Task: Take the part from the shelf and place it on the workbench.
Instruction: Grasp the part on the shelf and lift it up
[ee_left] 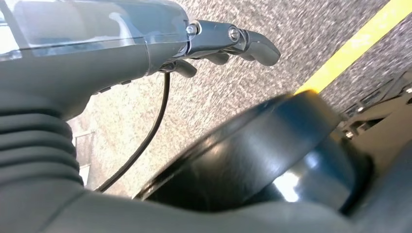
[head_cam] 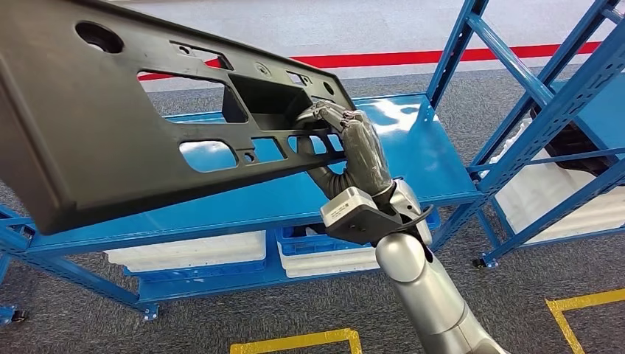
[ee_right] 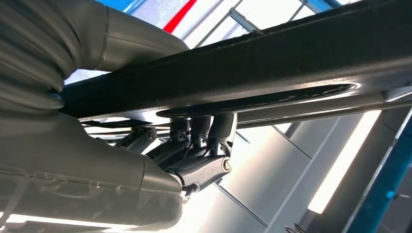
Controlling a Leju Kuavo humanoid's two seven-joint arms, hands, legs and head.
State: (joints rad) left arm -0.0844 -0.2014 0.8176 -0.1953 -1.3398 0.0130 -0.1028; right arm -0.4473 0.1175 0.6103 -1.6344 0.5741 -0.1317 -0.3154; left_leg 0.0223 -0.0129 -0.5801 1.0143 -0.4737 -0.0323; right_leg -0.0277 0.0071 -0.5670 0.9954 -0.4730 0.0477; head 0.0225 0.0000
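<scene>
The part is a long black plastic panel [head_cam: 96,125] with several cut-outs, held tilted in the air above the blue shelf [head_cam: 413,158]. My right hand [head_cam: 354,147] grips its lower right edge, fingers hooked through the cut-outs. In the right wrist view the panel's edge [ee_right: 272,63] crosses the frame with the thumb above it and the fingers [ee_right: 199,155] below it. My left hand [ee_left: 223,41] hangs over grey carpet, fingers loosely curled and apart, holding nothing.
The blue shelf deck lies under the panel, with white trays [head_cam: 191,251] and a blue crate [head_cam: 309,240] on the lower level. A second blue rack [head_cam: 545,103] stands to the right. Yellow floor tape [head_cam: 295,341] marks the carpet, and a red line [head_cam: 413,57] the pale floor beyond it.
</scene>
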